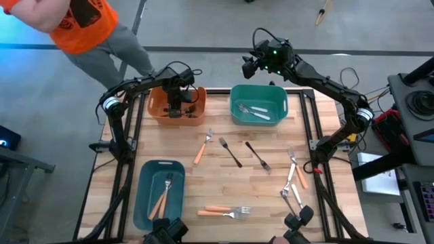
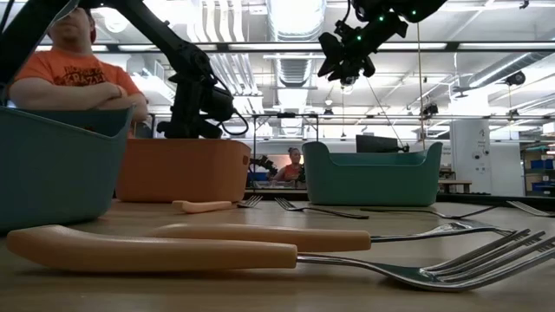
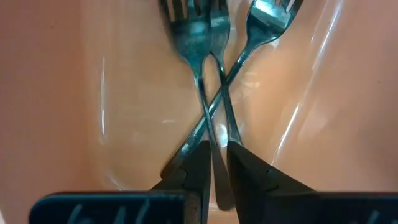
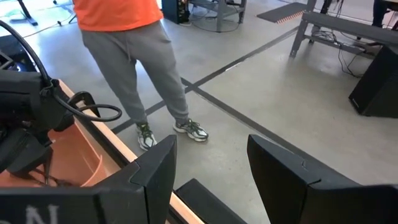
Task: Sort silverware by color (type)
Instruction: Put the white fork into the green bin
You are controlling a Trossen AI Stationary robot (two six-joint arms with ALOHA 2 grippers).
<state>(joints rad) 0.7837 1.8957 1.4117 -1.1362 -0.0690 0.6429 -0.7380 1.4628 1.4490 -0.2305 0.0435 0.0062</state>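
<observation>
From above, the left gripper (image 1: 175, 107) reaches down into the orange bin (image 1: 156, 108), while the right gripper (image 1: 252, 65) hangs beyond the teal bin (image 1: 279, 95), which holds white-handled forks (image 1: 254, 111). Orange-handled forks (image 1: 220, 211), black forks (image 1: 230, 152) and more lie loose on the tabletop (image 1: 203, 183); a blue bin (image 1: 146, 196) holds two orange-handled ones.

At table height, the left arm drops behind the orange bin's wall.

The left wrist view shows narrow jaws astride a black fork's handle (image 3: 214, 140), crossed with two others on the bin floor. Releasing looks like the step: part the jaws fully, then lift straight up so nothing drags.

The right wrist view shows its jaws wide, empty.
</observation>
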